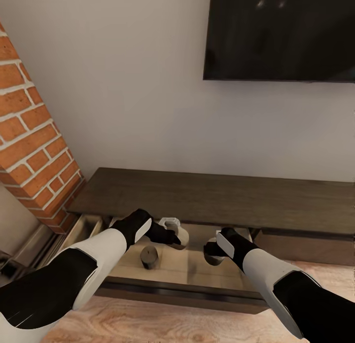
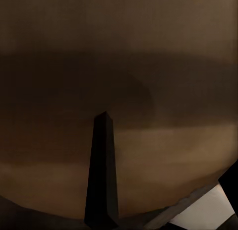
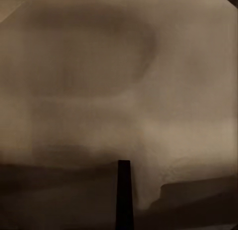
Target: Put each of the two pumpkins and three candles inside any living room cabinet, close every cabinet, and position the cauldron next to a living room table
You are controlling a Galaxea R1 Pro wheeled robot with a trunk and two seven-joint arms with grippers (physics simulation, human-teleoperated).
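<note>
The long dark brown cabinet (image 1: 217, 197) stands against the wall with a wide drawer (image 1: 197, 270) pulled out, its inside pale. A grey-brown candle (image 1: 150, 256) stands upright on the drawer floor. Just right of it, my left gripper (image 1: 173, 234) hangs over the drawer, shut on a pale tan candle (image 1: 183, 237). That candle's rounded side (image 2: 148, 66) looms behind one dark finger (image 2: 101, 170). My right gripper (image 1: 213, 251) is also low in the drawer, closed around another pale candle (image 1: 211, 244). One dark finger (image 3: 124, 195) shows against a pale surface. Pumpkins, cauldron and table are out of view.
A black TV (image 1: 281, 34) hangs on the wall above the cabinet. A brick column (image 1: 34, 150) stands at the left, with a narrower open compartment (image 1: 86, 229) beside it. The drawer's dark front (image 1: 187, 294) juts over the wooden floor (image 1: 148, 323).
</note>
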